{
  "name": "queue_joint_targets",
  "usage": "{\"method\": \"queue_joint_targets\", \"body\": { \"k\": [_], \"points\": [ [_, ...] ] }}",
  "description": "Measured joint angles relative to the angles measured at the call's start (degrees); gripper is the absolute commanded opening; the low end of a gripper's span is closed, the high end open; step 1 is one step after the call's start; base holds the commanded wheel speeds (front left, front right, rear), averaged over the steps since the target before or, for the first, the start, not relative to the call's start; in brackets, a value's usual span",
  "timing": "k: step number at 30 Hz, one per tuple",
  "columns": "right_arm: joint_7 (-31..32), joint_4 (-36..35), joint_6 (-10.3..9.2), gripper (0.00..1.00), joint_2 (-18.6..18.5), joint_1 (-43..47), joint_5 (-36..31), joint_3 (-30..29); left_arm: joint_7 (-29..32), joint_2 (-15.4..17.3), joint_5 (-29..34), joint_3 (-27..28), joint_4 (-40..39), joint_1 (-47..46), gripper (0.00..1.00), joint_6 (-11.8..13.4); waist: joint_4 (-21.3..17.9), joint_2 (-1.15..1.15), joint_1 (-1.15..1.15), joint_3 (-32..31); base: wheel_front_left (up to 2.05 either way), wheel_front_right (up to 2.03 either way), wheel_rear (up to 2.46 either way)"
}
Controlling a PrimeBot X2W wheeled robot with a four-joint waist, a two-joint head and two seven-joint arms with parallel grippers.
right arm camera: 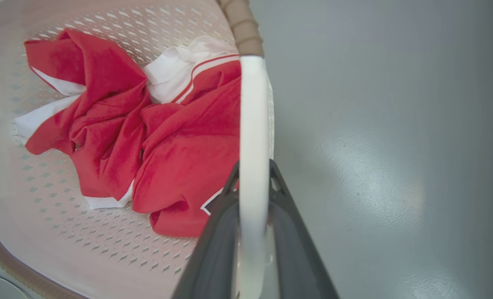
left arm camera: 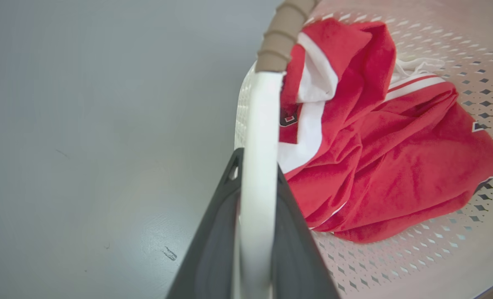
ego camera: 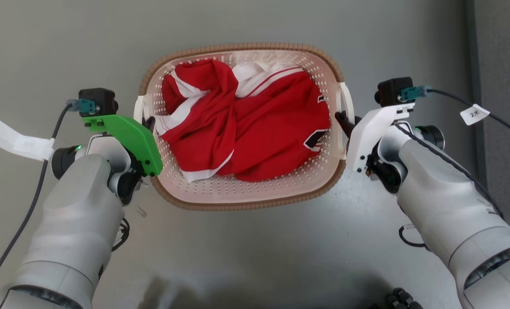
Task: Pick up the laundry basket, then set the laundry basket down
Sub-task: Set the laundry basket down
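The floor (ego camera: 255, 257) is a smooth, pale grey sheet with a dull sheen, and soft light patches glare off it in the right wrist view. The left wrist view shows a few small dark scuffs (left arm camera: 169, 253) on it. Along the right edge of the head view runs a darker, rougher grey strip (ego camera: 504, 51), set off from the smooth floor by a straight seam. The laundry basket (ego camera: 238, 46) sits in the middle of the head view between the two arms, its long sides running across the view. Whether its base touches the floor or hangs just above it cannot be told. A crumpled red and white garment (ego camera: 255, 128) lies inside, covering most of the perforated bottom. The left claw (ego camera: 148, 124) is closed narrowly on the left handle (left arm camera: 259, 166), with one dark finger (left arm camera: 213, 232) on the outer side of the white bar and the other on the inner side. The right claw (ego camera: 343, 120) grips the right handle (right arm camera: 252, 145) in the same way, its fingers (right arm camera: 217, 241) pressed against both faces of the bar. A strip of white tape (ego camera: 14, 139) hangs on the left arm's cable, and a small white tag (ego camera: 474, 113) hangs on the right arm's cable.
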Motion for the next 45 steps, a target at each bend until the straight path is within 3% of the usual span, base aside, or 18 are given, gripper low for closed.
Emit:
{"method": "queue_joint_targets", "body": {
  "k": [15,33,34,35,36,37,45],
  "points": [
    [-3.6,1.3,-0.48,0.00,-0.3,-2.8,-1.1,0.6,-3.3,-0.6,-0.1,0.2,0.9,-2.1,0.00,0.0,-0.2,0.00,0.00,8.1,0.00,0.00,0.00],
    [-5.3,2.7,-0.41,0.00,-0.3,-5.5,-1.4,1.0,-5.3,-1.1,-0.1,-0.3,2.5,-4.8,0.00,-0.4,0.1,0.00,0.00,12.7,0.00,0.00,0.00],
    [-5.4,2.7,-0.40,0.05,-0.3,-5.6,-1.4,1.0,-5.3,-1.1,-0.1,-0.4,2.5,-4.8,0.00,-0.4,0.1,0.00,0.00,12.8,0.00,0.00,0.00],
    [-5.4,2.7,-0.32,0.48,-0.3,-5.7,-1.3,0.9,-5.3,-1.2,-0.1,-0.4,2.5,-4.9,0.24,-0.4,0.2,0.00,0.00,12.8,0.00,0.00,0.00],
    [-5.4,2.8,-0.32,0.95,-0.3,-5.7,-1.2,0.9,-5.3,-1.2,-0.1,-0.4,2.6,-5.0,0.71,-0.4,0.2,0.00,0.00,12.8,0.00,0.00,0.00],
    [-5.5,2.9,-0.34,1.00,-0.5,-5.7,-1.3,1.1,-5.5,-1.2,-0.1,-0.4,2.6,-5.1,1.00,-0.4,0.2,0.00,0.00,12.8,0.00,0.00,0.00],
    [-5.9,3.9,-0.42,1.00,-1.5,-5.7,-1.3,1.6,-5.7,-0.7,-0.3,-0.4,3.5,-5.5,1.00,-0.4,0.3,0.00,-0.01,12.5,0.00,0.00,0.00]
  ]
}}
